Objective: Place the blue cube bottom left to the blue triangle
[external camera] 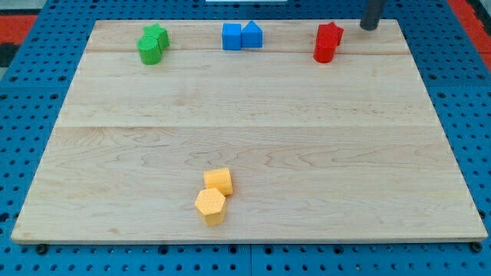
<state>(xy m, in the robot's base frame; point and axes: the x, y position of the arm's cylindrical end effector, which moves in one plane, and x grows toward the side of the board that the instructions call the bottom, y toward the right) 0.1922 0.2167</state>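
The blue cube (232, 36) sits near the view's top, a little left of centre, touching the blue triangle (252, 34) on its right side. My tip (370, 27) is at the view's top right, at the board's far edge, well to the right of both blue blocks and just right of the red blocks.
Two green blocks (152, 44) sit together at the top left. A red star-like block (331, 33) and a red cylinder (324, 50) sit at the top right. A yellow cube (219, 181) and a yellow hexagon (210, 205) sit near the bottom. The wooden board (253, 123) lies on a blue pegboard.
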